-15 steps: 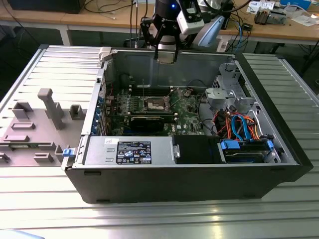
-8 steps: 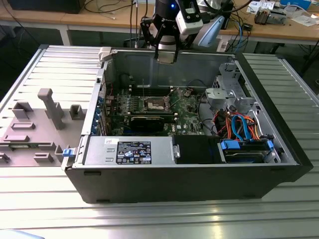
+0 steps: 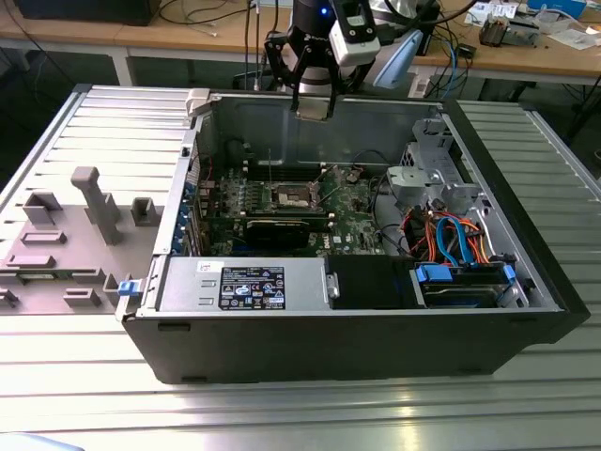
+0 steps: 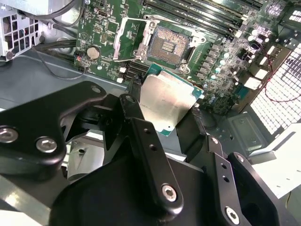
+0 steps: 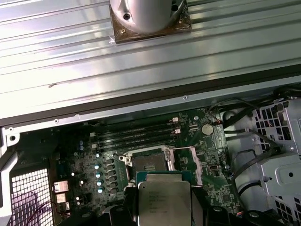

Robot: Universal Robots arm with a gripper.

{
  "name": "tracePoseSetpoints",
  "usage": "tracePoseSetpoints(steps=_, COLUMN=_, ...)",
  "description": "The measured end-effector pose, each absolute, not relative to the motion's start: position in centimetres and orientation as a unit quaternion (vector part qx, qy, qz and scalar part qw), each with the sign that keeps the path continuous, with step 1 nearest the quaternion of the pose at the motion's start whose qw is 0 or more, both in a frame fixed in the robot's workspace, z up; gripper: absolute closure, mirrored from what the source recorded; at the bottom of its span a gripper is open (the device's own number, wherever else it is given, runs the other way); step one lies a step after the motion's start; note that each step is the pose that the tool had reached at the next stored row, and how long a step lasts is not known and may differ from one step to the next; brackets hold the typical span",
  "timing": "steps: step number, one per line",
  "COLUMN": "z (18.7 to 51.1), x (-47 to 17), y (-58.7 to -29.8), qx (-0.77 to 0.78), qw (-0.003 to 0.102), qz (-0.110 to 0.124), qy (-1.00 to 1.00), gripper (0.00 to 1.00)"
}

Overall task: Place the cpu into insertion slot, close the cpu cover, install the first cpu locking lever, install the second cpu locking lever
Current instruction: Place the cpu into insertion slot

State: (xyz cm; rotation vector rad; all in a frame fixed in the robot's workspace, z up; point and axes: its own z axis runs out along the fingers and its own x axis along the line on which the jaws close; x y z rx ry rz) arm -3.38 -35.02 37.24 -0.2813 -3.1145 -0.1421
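Jaws pinch cpu [image 4: 167, 101] by edges, high over open case [image 3: 329, 349]. Insertion slot [image 4: 168, 46] bare below, cpu cover [image 4: 145, 37] flipped up. Best way: keep chip flat, line up corners, go down slow.

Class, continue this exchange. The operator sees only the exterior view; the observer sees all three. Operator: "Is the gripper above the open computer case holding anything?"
Observer: Yes. In the second wrist view the gripper is shut on the cpu, gripping it by its edges.
Operator: Is the insertion slot free?
Observer: Yes. The insertion slot is empty, its dark centre bare.
Operator: And the cpu cover?
Observer: The cpu cover is swung open beside the insertion slot.
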Motion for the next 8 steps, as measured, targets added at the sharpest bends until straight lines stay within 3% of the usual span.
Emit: tracePoseSetpoints(steps=8, z=37.23, x=-3.38, y=-35.02, qx=-0.097, qw=0.005, qz=-0.045, qy=-0.994, gripper=0.45)
